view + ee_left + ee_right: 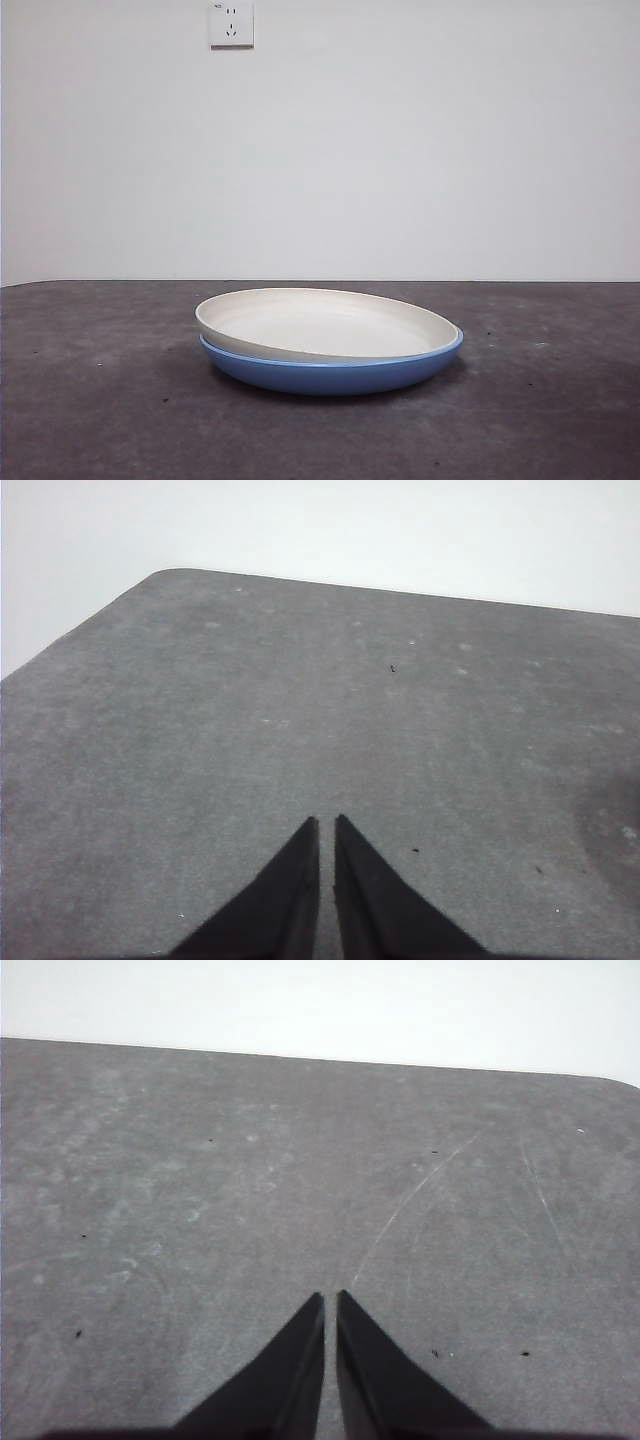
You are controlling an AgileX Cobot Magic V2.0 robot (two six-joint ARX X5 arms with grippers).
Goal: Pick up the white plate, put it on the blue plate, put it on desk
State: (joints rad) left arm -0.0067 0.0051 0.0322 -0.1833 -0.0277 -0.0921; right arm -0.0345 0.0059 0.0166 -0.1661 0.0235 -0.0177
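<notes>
The white plate (320,325) lies inside the blue plate (330,374) in the front view, slightly tilted with its left rim raised. Both rest on the dark grey desk (100,400) near the middle. Neither arm appears in the front view. My left gripper (326,825) is shut over bare desk (300,700), holding nothing. My right gripper (330,1300) is also shut over bare desk (200,1210), holding nothing. Neither wrist view shows a plate.
A white wall with a power socket (231,24) stands behind the desk. The left wrist view shows a rounded corner of the desk (170,575), and the right wrist view shows the opposite rounded corner (615,1082).
</notes>
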